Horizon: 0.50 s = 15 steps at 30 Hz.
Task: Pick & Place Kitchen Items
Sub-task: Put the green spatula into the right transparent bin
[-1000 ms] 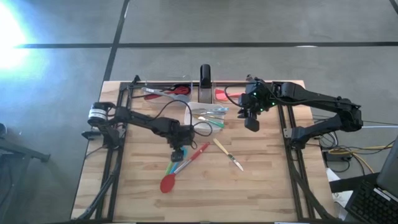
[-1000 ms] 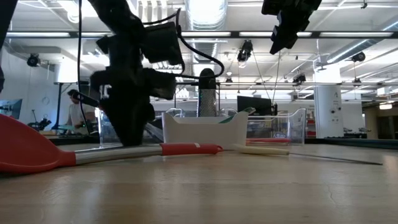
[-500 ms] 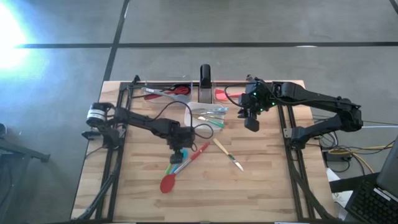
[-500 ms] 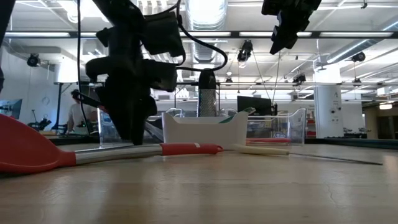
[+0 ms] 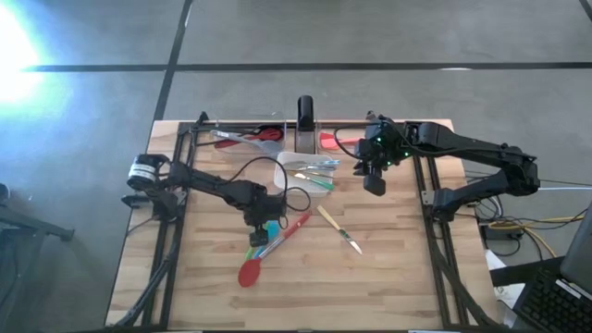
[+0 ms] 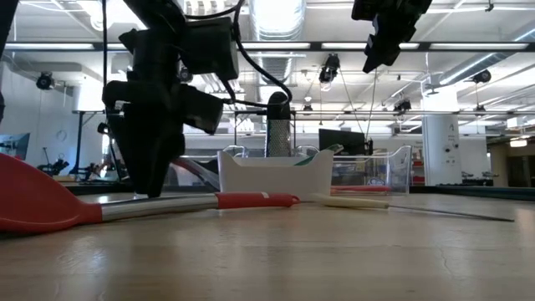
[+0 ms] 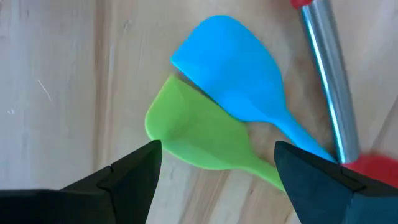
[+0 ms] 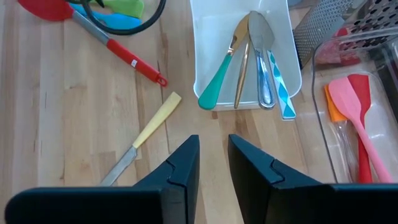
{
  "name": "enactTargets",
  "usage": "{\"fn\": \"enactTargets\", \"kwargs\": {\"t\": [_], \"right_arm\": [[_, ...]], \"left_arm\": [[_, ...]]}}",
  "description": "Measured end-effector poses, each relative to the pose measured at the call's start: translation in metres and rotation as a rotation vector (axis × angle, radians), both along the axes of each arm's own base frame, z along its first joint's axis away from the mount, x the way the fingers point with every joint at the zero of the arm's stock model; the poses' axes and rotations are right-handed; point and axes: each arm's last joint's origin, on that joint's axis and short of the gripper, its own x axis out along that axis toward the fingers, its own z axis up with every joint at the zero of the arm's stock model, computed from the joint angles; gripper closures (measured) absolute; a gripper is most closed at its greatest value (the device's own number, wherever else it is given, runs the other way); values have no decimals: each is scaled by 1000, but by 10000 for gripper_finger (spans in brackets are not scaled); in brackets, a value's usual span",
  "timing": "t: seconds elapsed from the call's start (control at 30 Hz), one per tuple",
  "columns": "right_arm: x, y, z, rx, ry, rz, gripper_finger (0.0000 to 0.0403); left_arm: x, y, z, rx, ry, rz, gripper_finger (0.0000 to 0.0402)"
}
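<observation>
Left gripper spread wide, nothing held, right over green spoon beside blue spoon on table. Pick step: next, drop and clench. Right gripper waits empty, fingers nearly together, raised beside dish.

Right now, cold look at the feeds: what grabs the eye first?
The left gripper, open, hangs low over the green spoon and blue spoon lying side by side at mid-table. Beside them lies the big red spatula. The right gripper waits raised near the white dish of cutlery.
</observation>
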Motion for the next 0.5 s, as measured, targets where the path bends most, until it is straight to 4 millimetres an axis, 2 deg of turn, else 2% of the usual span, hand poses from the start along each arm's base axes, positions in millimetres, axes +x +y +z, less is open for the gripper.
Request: {"fn": "enactTargets", "kwargs": {"t": [0.27,0.5], "right_arm": [[0,0,0,2,0,-2,316],[0,0,0,2,0,-2,313]], "left_arm": [[0,-5,-6,7,-11,57,87],[-3,-1,-13,126,-29,72,87]]}}
